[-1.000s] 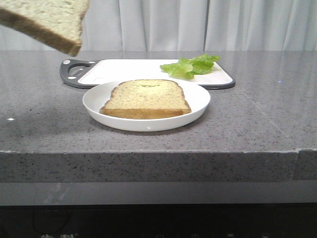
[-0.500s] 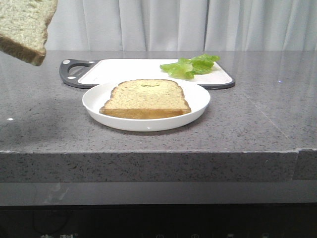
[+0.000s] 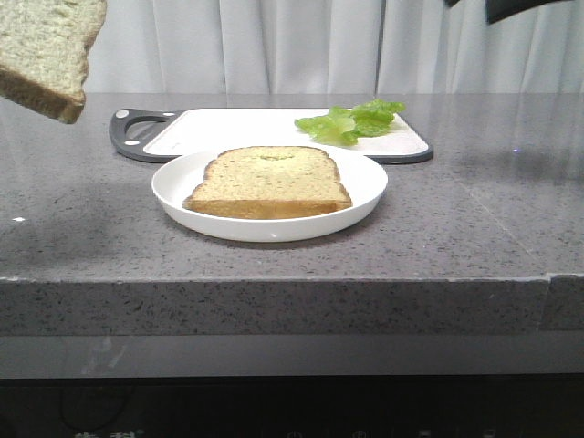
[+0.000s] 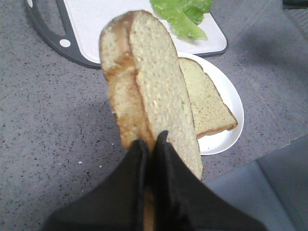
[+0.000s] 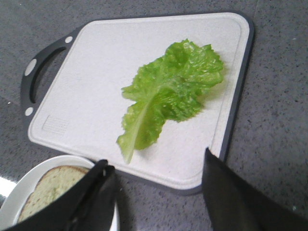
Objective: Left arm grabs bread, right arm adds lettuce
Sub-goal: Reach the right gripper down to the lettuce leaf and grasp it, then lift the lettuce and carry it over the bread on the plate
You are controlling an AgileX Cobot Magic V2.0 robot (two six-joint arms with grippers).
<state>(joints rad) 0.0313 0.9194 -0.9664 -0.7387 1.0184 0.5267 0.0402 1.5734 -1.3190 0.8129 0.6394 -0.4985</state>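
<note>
The bread (image 3: pixel 46 55), a thick slice with a golden crust, hangs in the air at the far left, above the counter. My left gripper (image 4: pixel 151 139) is shut on its lower edge, and the slice (image 4: pixel 154 82) stands on edge between the two black fingers. The lettuce (image 3: pixel 351 121) lies flat on the right part of the white cutting board (image 3: pixel 228 128). My right gripper (image 5: pixel 155 158) is open and empty, hovering over the board's near edge, short of the lettuce (image 5: pixel 168 96). A dark part of the right arm (image 3: pixel 520 7) shows at the top right.
A thinner slice of toast (image 3: pixel 269 178) lies on a white plate (image 3: pixel 365 196) in front of the cutting board. The board's dark handle (image 3: pixel 132 132) points left. The grey counter's front edge (image 3: pixel 274 283) runs across the front view.
The held bread moved left a second ago and has stayed still since. A part of the right arm has come into the top right of the front view.
</note>
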